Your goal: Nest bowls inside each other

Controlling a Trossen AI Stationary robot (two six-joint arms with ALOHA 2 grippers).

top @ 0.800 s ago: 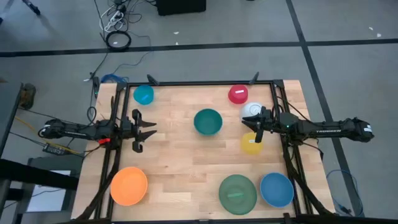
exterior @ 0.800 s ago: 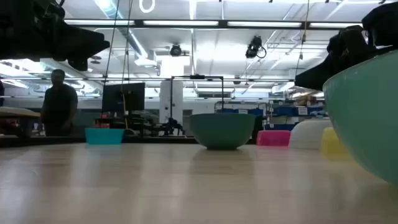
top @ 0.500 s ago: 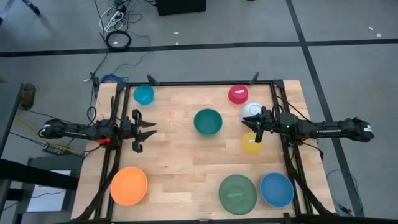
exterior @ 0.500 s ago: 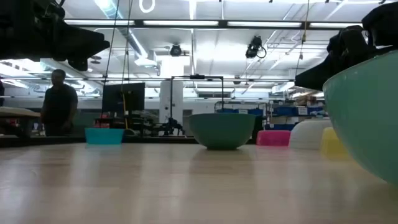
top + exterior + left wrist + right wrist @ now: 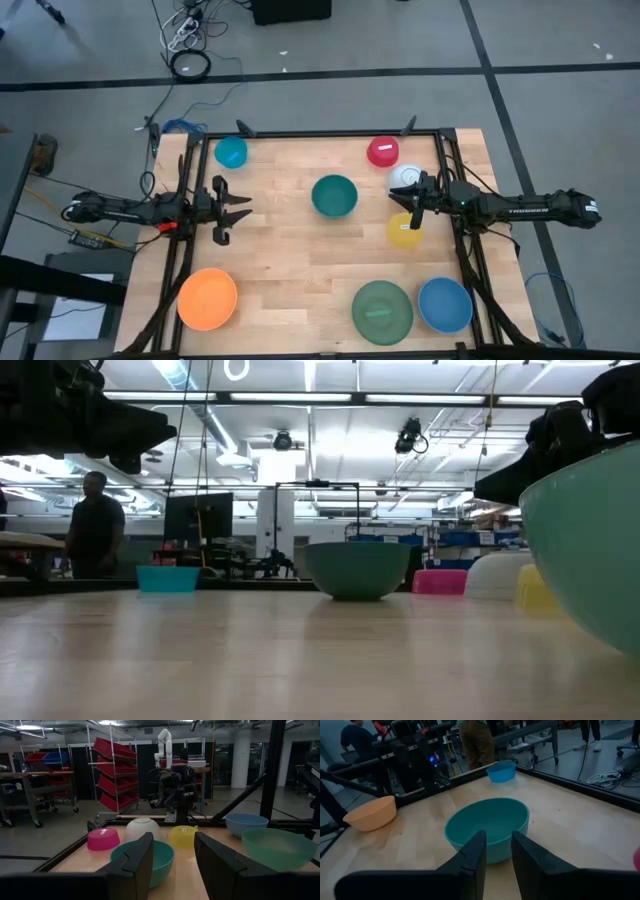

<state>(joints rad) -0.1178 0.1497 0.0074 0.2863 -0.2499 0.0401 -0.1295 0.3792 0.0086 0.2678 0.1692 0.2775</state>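
Eight bowls rest on the wooden table (image 5: 280, 250), apart from one another: small light blue (image 5: 231, 152), red (image 5: 383, 151), white (image 5: 405, 177), teal (image 5: 334, 196), yellow (image 5: 404, 232), orange (image 5: 207, 298), green (image 5: 382, 311), blue (image 5: 445, 304). The red and white ones stand rim-down. My left gripper (image 5: 246, 209) hovers open at the table's left side, pointing level toward the teal bowl (image 5: 150, 862). My right gripper (image 5: 400, 205) hovers between the white and yellow bowls. It points at the teal bowl (image 5: 487, 827), fingers a little apart, nothing between them (image 5: 499, 845).
A black frame (image 5: 330, 132) runs along the table's far and side edges. Bare wood lies between the teal bowl and the near row of bowls. A person (image 5: 95, 525) stands in the room beyond the table.
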